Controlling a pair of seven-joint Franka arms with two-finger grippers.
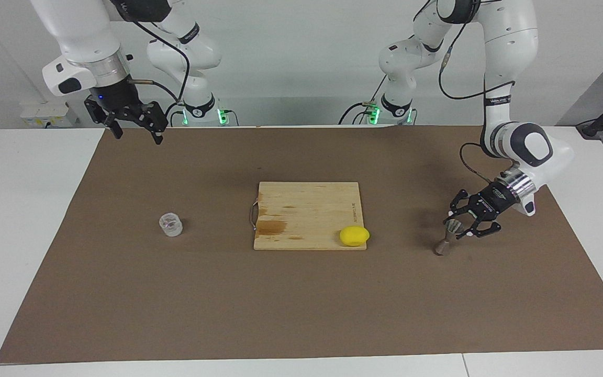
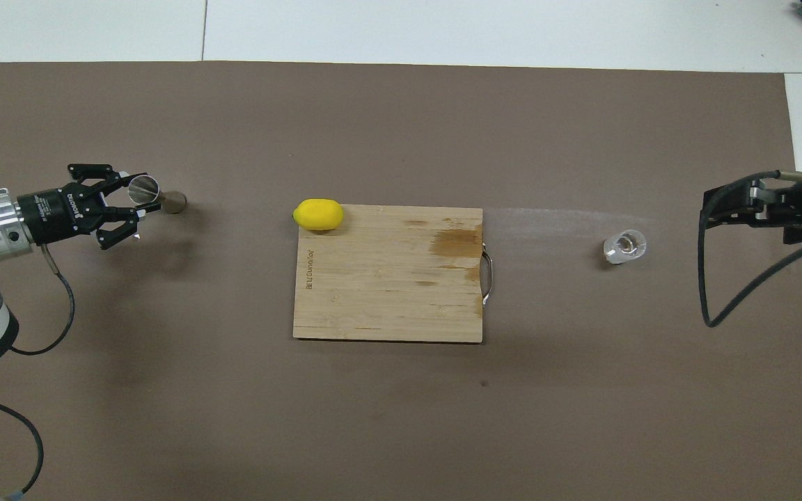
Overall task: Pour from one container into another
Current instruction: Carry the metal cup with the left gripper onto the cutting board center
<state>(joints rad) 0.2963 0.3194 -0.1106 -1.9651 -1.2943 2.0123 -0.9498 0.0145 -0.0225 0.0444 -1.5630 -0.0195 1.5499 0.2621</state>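
The steel jigger (image 1: 447,236) stands on the surface toward the left arm's end, its upper cone clenched by the left claw (image 1: 456,227). The glass cup (image 1: 170,224) sits toward the right arm's end; its contents cannot be told. The right claw (image 1: 135,131) waits released, raised near the robots' edge.

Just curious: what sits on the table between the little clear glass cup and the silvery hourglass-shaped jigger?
A wooden cutting board with a yellow lemon on its corner, between cup and jigger; clearest in the overhead view.
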